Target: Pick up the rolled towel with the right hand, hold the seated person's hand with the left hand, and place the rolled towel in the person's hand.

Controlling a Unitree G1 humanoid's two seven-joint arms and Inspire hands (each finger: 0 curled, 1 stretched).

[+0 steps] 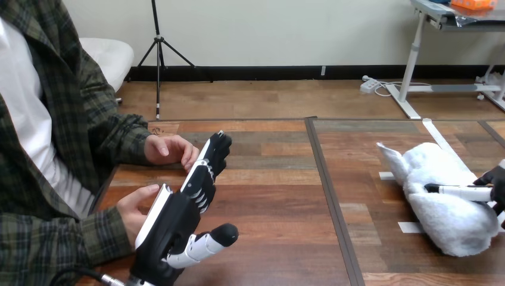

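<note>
Towel [440,199]: tabletop's right edge, right hand [492,182] on it for pickup; grip cannot be told. Left hand [174,223]: released, left side, beside person's nearer hand [132,208], seemingly to hold it.

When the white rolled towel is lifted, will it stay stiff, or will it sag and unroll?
The rolled towel looks fluffy and soft, so it will probably sag rather than stay stiff. One pointed end sticks out loosely at its upper left, so it may partly unroll. Being plush, it is likely light for its bulk.
</note>
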